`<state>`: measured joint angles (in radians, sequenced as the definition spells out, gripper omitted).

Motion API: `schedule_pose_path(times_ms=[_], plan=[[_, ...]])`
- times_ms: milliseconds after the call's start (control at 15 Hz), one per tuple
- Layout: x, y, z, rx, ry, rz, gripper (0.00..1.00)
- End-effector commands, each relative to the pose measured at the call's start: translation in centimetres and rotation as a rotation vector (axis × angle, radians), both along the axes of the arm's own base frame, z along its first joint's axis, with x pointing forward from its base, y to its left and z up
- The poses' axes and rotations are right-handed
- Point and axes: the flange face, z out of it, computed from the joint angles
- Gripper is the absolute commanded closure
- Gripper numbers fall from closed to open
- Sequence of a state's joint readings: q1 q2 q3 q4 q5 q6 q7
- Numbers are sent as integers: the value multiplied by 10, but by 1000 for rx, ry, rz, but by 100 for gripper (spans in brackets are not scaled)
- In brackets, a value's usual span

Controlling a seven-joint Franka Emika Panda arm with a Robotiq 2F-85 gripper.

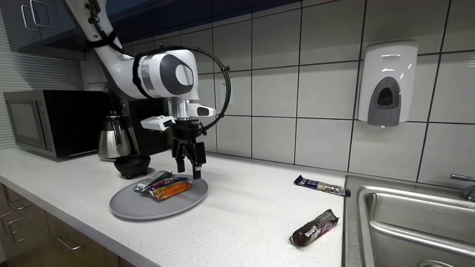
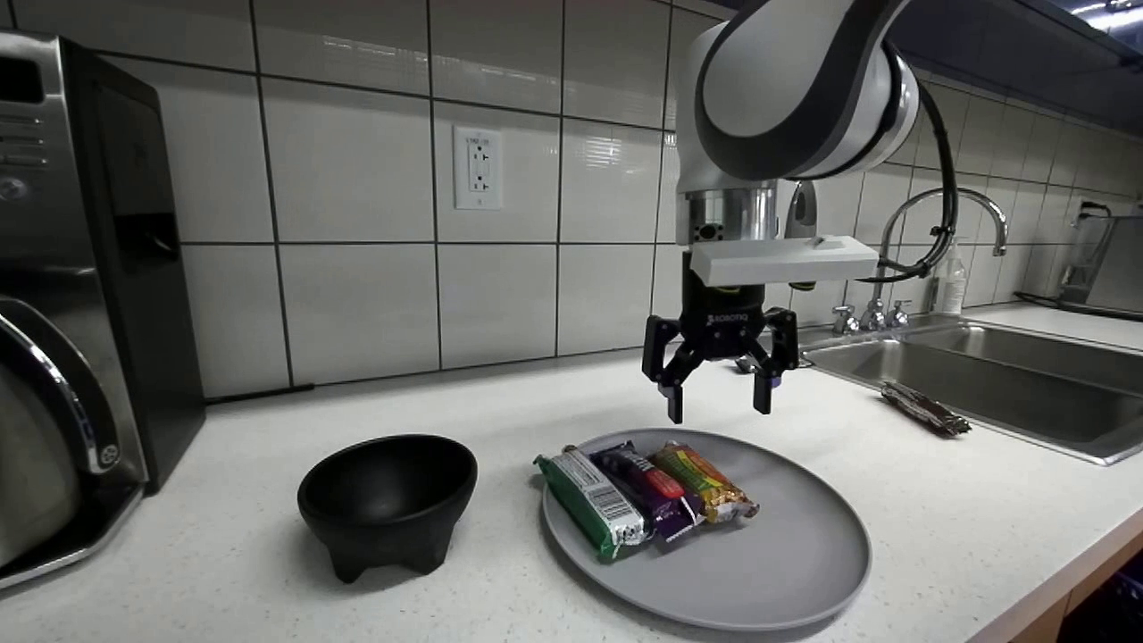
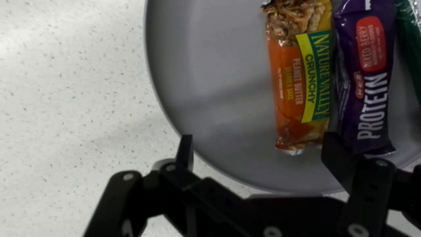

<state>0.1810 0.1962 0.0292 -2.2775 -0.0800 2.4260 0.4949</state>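
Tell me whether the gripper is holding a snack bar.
No: in an exterior view the gripper hangs open and empty, while three snack bars lie on the gray plate.

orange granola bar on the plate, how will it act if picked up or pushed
The orange granola bar is probably slippery, since its wrapper looks glossy. Its crinkled end will likely bend easily. Lying flat on the plate, it would more likely slide than roll, perhaps nudging the purple bar beside it if pushed that way.
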Motion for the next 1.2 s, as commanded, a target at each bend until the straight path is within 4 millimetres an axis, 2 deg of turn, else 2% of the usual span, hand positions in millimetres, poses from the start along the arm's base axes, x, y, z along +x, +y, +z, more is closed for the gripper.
schedule_pose_path(times_ms=[0, 467, 1133], plan=[[10, -18, 12, 16, 1, -88, 0], [31, -49, 24, 39, -37, -181, 0], [63, -116, 40, 76, -82, -340, 0]])
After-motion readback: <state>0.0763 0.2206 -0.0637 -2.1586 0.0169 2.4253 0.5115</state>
